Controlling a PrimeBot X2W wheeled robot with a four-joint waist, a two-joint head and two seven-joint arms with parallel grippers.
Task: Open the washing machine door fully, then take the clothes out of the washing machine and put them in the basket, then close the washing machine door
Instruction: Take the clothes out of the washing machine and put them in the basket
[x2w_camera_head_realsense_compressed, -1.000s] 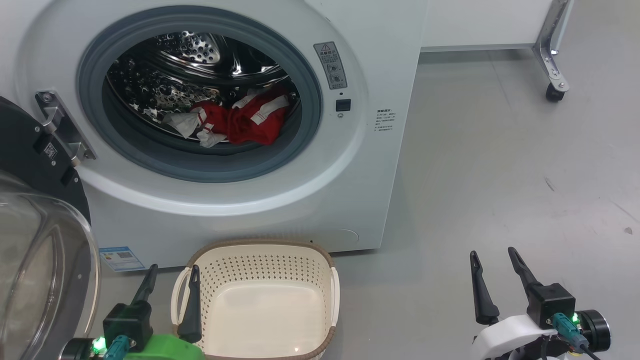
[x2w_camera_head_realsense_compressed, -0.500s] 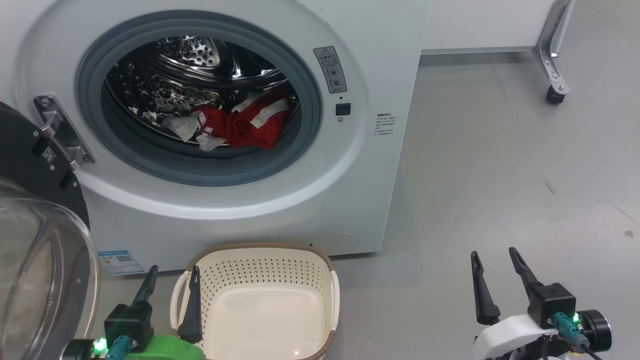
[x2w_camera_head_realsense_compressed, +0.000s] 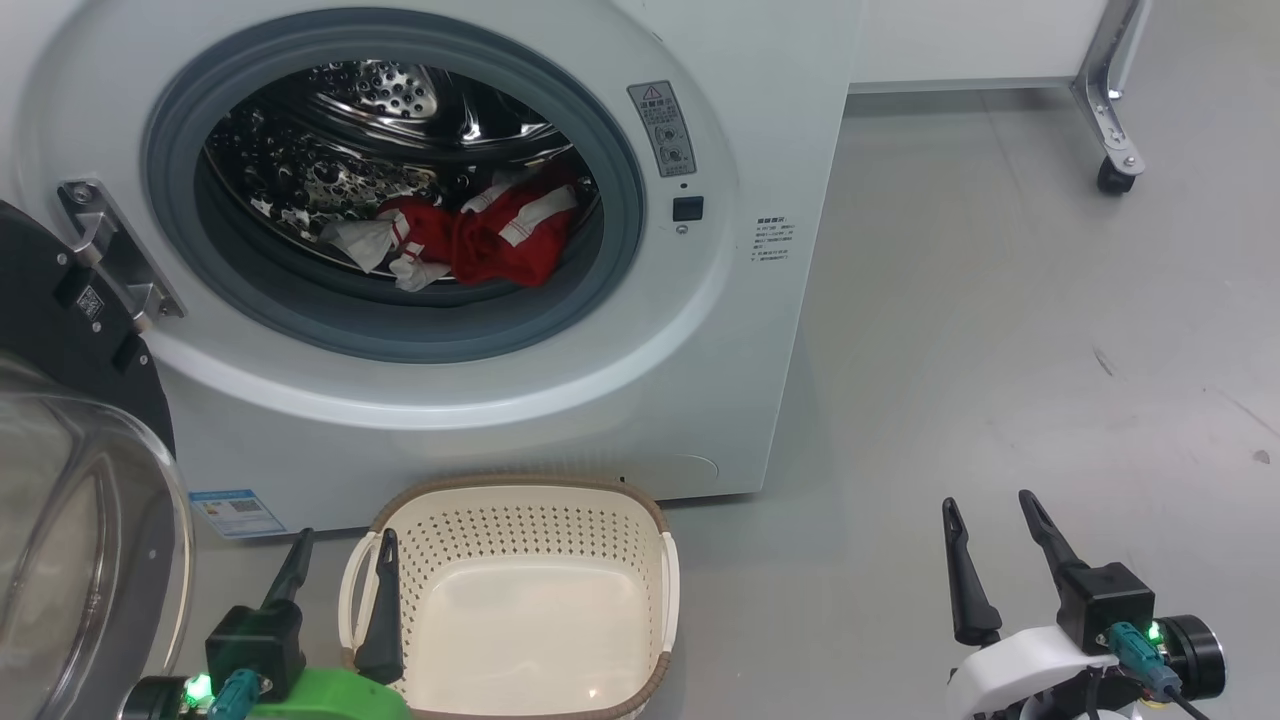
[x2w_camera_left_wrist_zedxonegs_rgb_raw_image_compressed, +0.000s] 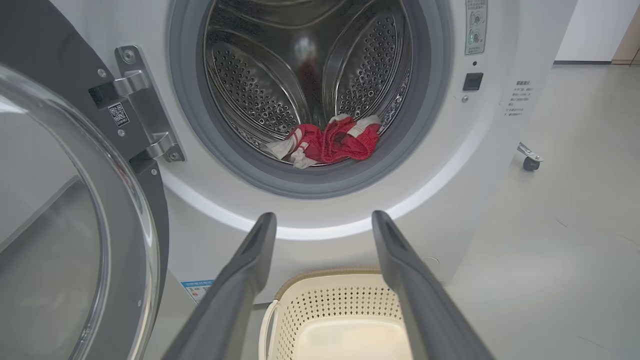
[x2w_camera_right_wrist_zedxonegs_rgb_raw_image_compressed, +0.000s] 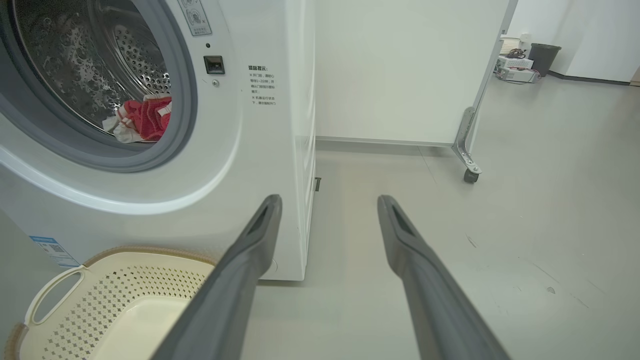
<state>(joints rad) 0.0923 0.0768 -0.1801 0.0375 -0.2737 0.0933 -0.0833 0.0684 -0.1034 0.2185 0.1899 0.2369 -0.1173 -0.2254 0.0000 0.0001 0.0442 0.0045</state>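
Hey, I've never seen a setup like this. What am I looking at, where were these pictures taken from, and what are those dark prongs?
This is a wheeled robot with two arms. One picture comes from a camera on its head, looking down; the other two come from wrist cameras looking along each gripper's two dark fingers. The left gripper and right gripper are both open, holding nothing. Ahead stands a white washing machine, its door swung open to the left. Red and white clothes lie in the drum. An empty cream basket sits on the grey floor before it.
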